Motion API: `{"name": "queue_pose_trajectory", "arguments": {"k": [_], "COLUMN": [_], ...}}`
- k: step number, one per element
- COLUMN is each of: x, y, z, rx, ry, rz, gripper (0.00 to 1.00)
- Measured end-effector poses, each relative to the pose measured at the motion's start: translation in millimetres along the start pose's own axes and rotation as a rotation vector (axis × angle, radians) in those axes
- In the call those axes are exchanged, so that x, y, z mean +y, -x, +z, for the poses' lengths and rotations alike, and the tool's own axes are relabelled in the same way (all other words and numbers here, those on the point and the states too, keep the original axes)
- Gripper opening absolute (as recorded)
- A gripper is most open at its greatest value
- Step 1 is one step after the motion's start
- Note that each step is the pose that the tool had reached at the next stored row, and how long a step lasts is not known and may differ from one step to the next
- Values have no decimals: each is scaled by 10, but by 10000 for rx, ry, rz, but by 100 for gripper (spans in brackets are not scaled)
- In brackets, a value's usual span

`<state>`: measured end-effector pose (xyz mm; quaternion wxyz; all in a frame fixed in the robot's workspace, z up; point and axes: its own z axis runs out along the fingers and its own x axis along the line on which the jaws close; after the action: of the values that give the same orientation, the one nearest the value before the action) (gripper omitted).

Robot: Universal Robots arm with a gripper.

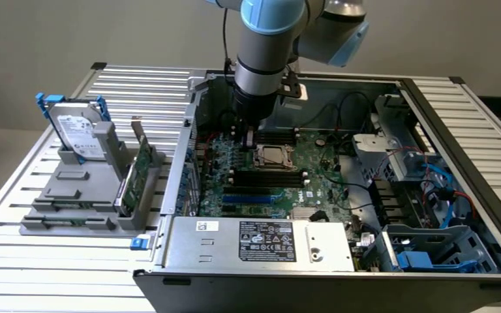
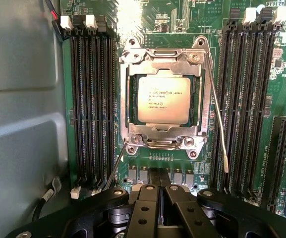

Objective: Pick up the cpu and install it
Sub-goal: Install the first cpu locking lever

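The computer case (image 1: 320, 293) is sitting on the desk (image 1: 50, 274), filling the centre and right of the exterior view. Inside it, the cpu (image 2: 163, 99) is lying in the socket (image 2: 133, 134) on the motherboard (image 1: 320, 189), with memory slots (image 2: 90, 99) on both sides. The gripper (image 2: 158, 193) is hanging near the socket. At the exterior view's left, a hard drive (image 1: 78, 134) and a circuit card (image 1: 137, 173) are standing in a rack (image 1: 68, 222).

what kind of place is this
Likely a robotics lab bench for PC assembly: an open computer case on a slatted metal table, a robot arm over its motherboard, and a hard drive in a holder alongside.
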<state>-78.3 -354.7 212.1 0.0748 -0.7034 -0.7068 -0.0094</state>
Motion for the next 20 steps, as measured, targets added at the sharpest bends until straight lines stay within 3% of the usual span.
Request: {"name": "queue_pose_trajectory", "arguments": {"k": [4,7,11,13,18,20], "x": [-21,-70,-124,-134,-137,-139], "y": [6,1,-5,-6,-7,-1], "z": [-2,-48,-102,-111,-113,-113], "rx": [22,191,464,587,797,853], "ry": [1,1,4,31,126,162], "rz": [11,1,-5,36,442,664], "gripper": [11,11,11,11,11,11]}}
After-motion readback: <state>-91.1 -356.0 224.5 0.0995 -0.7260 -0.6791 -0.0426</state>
